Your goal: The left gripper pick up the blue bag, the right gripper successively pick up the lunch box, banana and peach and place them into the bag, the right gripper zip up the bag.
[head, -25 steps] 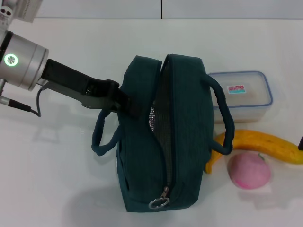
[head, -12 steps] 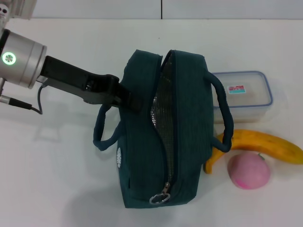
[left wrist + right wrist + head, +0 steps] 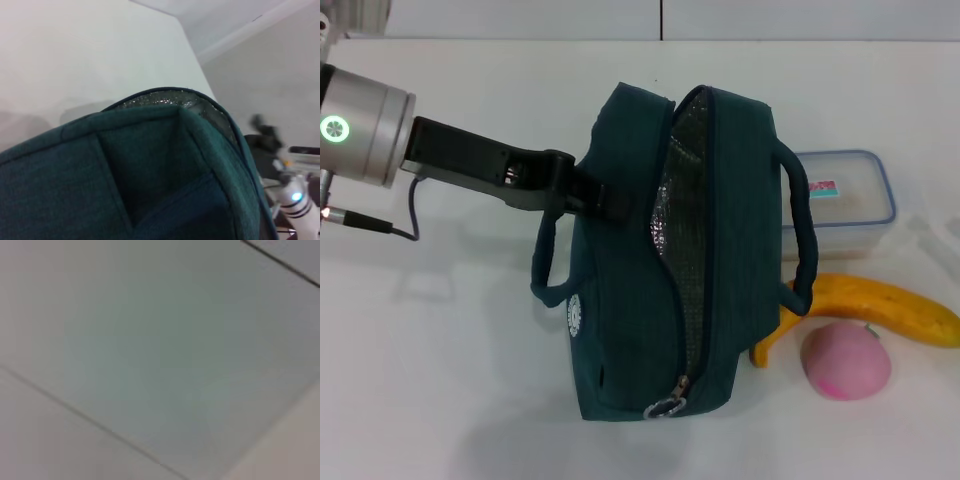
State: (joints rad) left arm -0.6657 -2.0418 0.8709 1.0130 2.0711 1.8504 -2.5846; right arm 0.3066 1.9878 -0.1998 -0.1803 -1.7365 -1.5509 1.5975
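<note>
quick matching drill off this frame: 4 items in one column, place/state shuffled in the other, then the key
Items
1. dark teal fabric lunch bag
2. clear plastic lunch box with blue rim
3. yellow banana
4. pink peach

Place/state
A. nearest the robot, right of the bag
B. unzipped, silver lining showing, left gripper at its side
C. partly hidden behind the bag's right handle
D. between lunch box and peach

Pairs: 1-B, 2-C, 3-D, 4-A
</note>
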